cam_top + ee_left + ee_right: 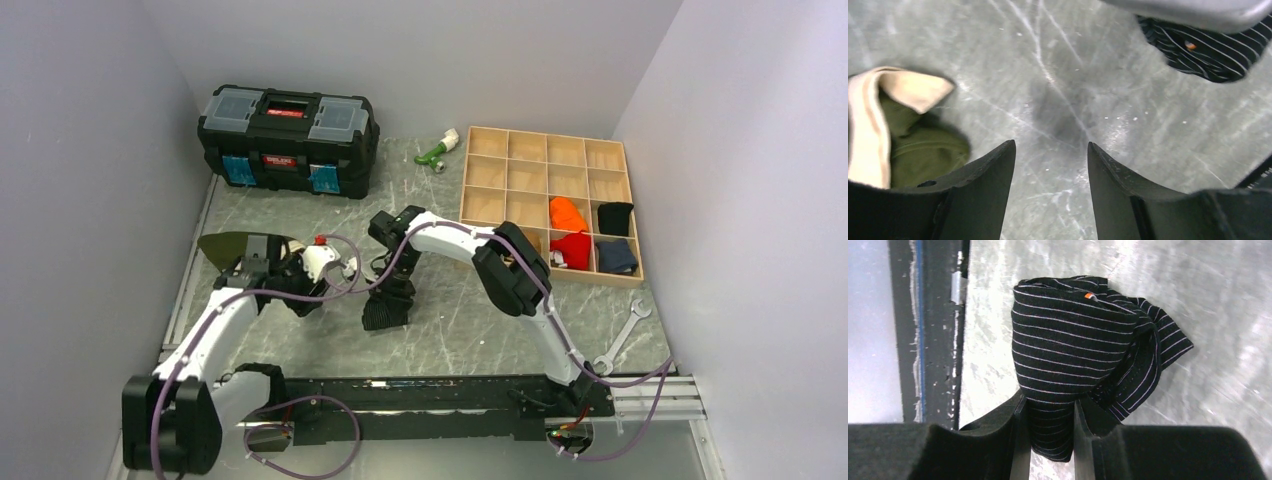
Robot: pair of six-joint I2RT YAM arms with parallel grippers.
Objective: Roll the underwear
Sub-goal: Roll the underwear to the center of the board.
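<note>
Bunching between the clamped right fingers (1008, 415), the underwear (1073, 340); left fingers (988, 175) parted, near it, not touching.

This looks like a robot test room or workshop. Plain white walls (90, 150) box in a scratched grey table (450, 335). A black toolbox (288, 140) sits at the upper left, and a wrench (622, 337) lies at the lower right.

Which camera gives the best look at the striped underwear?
The right wrist view: the underwear fills it, pinched by the right gripper. The top view shows a small dark lump; the left wrist view only a corner.
</note>
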